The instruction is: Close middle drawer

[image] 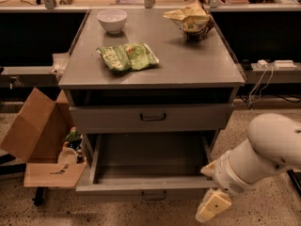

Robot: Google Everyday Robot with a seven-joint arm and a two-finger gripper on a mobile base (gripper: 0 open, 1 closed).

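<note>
1. One drawer (150, 159) mattered: the lower one. It stood far out of the bench's (155, 74) front, below the upper drawer (151, 118), with nothing seen in its grey inside.
2. Being sheet metal, it was probably stiff and fairly light. It likely ran on slides, so only friction would have resisted a push. Nothing about it looked fragile, though a hard shove could have slammed it.
3. The best place to press looked to be the low front panel (113, 192), close to the small dark handle (154, 195) at its centre. Pressing there should have kept it from skewing, and no grip seemed needed.
4. Its front faced away from the bench, toward the camera. The panel's long axis ran side to side along the bench front, while its travel ran straight back under the bench top.
5. The hand (214, 205) hung low off the bench's front right corner, just beside the drawer's right end. Its fingers were apart.
</note>
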